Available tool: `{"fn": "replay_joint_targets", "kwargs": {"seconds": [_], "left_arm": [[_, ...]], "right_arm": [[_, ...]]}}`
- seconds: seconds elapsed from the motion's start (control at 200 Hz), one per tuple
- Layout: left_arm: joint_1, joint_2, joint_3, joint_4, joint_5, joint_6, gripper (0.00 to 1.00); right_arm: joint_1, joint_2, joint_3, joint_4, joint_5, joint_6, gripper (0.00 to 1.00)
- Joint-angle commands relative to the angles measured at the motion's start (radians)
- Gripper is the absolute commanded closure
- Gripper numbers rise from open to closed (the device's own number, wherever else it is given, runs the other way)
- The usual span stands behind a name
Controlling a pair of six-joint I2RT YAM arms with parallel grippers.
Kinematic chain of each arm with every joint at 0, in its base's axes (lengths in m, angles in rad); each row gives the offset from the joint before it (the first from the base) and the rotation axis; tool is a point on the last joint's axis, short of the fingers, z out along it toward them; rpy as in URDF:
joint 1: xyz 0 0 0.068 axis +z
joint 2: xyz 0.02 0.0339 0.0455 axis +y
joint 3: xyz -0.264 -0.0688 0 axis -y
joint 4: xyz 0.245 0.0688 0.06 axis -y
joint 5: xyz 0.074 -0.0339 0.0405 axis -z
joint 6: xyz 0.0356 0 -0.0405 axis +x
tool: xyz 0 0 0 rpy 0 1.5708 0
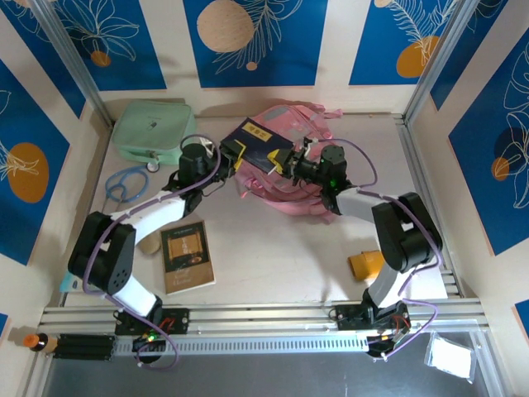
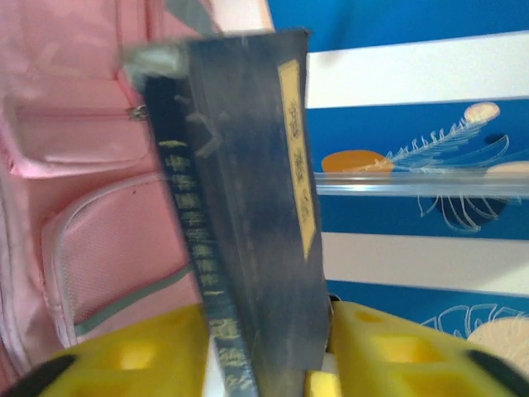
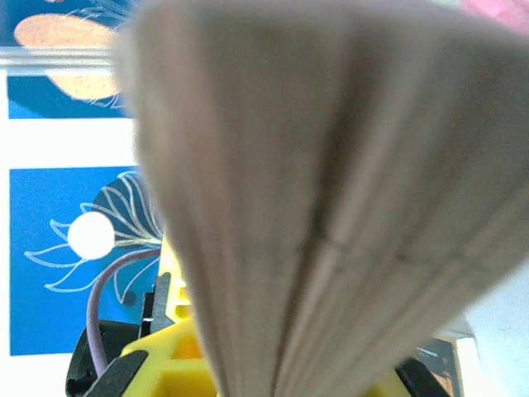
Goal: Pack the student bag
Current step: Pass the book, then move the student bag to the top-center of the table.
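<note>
So here's where I was at: the dark blue book (image 1: 258, 142) hung between my two arms at the far middle of the bench (image 1: 273, 248), with its long axis running left to right, roughly along the far edge. My right fingers (image 3: 169, 372) were clamped on its right end. From that wrist, the page edges fanned out of the yellow tips like a squeezed deck of cards. My left fingers (image 2: 124, 356) sat either side of the left end, with the spine running up the middle of that wrist view. I honestly couldn't tell if they were pinching it or just bracketing it.

The pink student bag (image 1: 285, 194) lay right under the book and spilled toward the near side, mostly over by my right arm. Its zipped front pockets showed beside the book from my left wrist. I couldn't make out an open mouth from any angle. My guess was that the right arm sat closer for feeding the book in lengthwise.
</note>
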Motion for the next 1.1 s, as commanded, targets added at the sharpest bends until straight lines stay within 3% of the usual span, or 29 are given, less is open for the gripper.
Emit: {"fn": "replay_joint_targets", "kwargs": {"seconds": [0.0, 0.135, 0.435, 0.78, 1.095], "left_arm": [[-0.006, 0.046, 0.034, -0.068, 0.048, 0.088, 0.40], [-0.026, 0.105, 0.087, -0.172, 0.048, 0.208, 0.29], [-0.075, 0.324, 0.297, -0.256, 0.095, 0.288, 0.27], [-0.088, 0.503, 0.511, -0.464, 0.041, 0.366, 0.26], [-0.078, 0.554, 0.527, -0.594, -0.076, 0.403, 0.26]], "right_arm": [[-0.042, -0.132, -0.014, -0.189, 0.043, -0.191, 1.00], [-0.108, -0.252, -0.027, -0.431, 0.092, -0.360, 1.00], [-0.238, -0.448, -0.055, -0.785, 0.203, -0.592, 1.00], [-0.260, -0.503, -0.080, -0.876, 0.231, -0.631, 1.00], [-0.259, -0.507, -0.054, -0.925, 0.256, -0.650, 1.00]]}}
